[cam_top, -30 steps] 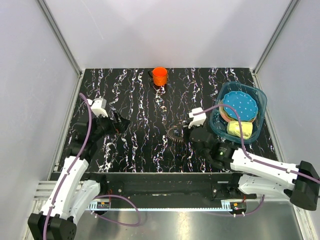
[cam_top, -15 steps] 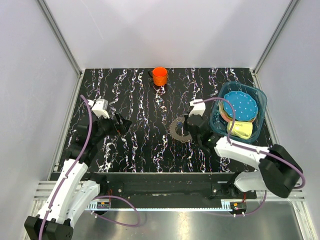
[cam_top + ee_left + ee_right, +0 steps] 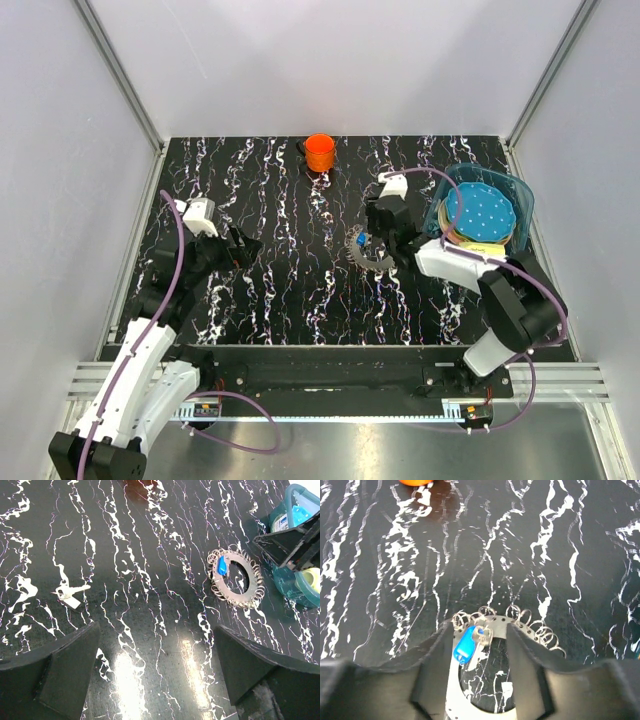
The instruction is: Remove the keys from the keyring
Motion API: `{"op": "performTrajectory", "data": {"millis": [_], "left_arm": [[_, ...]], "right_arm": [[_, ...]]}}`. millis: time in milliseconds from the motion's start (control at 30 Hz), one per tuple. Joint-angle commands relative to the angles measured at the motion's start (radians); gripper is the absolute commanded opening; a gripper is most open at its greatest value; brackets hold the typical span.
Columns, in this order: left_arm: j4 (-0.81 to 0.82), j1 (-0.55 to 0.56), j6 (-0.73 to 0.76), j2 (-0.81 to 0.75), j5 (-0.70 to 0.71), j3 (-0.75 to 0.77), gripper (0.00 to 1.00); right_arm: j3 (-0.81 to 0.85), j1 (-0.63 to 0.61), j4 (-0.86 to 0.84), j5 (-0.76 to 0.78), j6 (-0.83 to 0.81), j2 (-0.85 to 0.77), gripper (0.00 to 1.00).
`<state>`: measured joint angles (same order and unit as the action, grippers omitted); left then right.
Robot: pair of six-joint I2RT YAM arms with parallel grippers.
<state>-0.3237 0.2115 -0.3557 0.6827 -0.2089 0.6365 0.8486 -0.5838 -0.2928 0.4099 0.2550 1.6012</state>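
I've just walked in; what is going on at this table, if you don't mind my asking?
The right gripper is down over the keyring in the middle of the table, jaws apart, with the blue piece between its fingers. Small wire loops sit fanned around the ring. What looks like a couple of loose keys lies apart on the table, nearer the left gripper, which hangs open and holds nothing.

Keys (image 3: pixel 222 587) shiny metal, blue tag (image 3: pixel 221 566) smooth plastic; table (image 3: pixel 150 605) glossy, black marble-look.
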Motion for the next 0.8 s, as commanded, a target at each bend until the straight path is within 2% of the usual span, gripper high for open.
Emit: {"op": "performTrajectory", "data": {"millis": [0, 33, 67, 133, 167, 333, 433, 533, 667, 767], "left_arm": [[0.017, 0.003, 0.006, -0.003, 0.008, 0.019, 0.99], [0.021, 0.003, 0.006, -0.005, 0.003, 0.02, 0.99], [0.026, 0.003, 0.007, -0.006, -0.006, 0.022, 0.99], [0.04, 0.003, 0.011, -0.011, -0.04, 0.023, 0.99], [0.046, 0.003, 0.023, -0.009, -0.078, 0.032, 0.99], [0.083, 0.003, 0.046, -0.018, -0.115, 0.066, 0.99], [0.118, 0.003, 0.012, -0.022, -0.197, 0.078, 0.99], [0.193, 0.003, -0.063, -0.052, -0.286, 0.066, 0.99], [0.307, 0.003, -0.141, -0.113, -0.409, 0.048, 0.99], [0.347, 0.003, -0.147, -0.153, -0.426, 0.035, 0.99]], "right_arm": [[0.044, -0.004, 0.088, -0.132, -0.001, -0.151, 0.63], [0.018, -0.004, 0.11, -0.169, 0.009, -0.188, 0.7], [0.007, -0.004, 0.131, -0.186, 0.016, -0.226, 0.81], [-0.017, -0.004, 0.22, -0.244, 0.032, -0.349, 0.87], [-0.023, -0.004, 0.248, -0.259, 0.03, -0.432, 0.99], [0.019, -0.005, 0.446, -0.322, 0.098, -0.645, 1.0], [0.061, -0.005, 0.573, -0.376, 0.156, -0.742, 1.0], [0.018, -0.005, 0.577, -0.5, 0.122, -0.834, 1.0], [0.018, -0.004, 0.601, -0.536, 0.191, -0.928, 1.0], [0.012, -0.005, 0.633, -0.53, 0.217, -0.993, 1.0]]}}
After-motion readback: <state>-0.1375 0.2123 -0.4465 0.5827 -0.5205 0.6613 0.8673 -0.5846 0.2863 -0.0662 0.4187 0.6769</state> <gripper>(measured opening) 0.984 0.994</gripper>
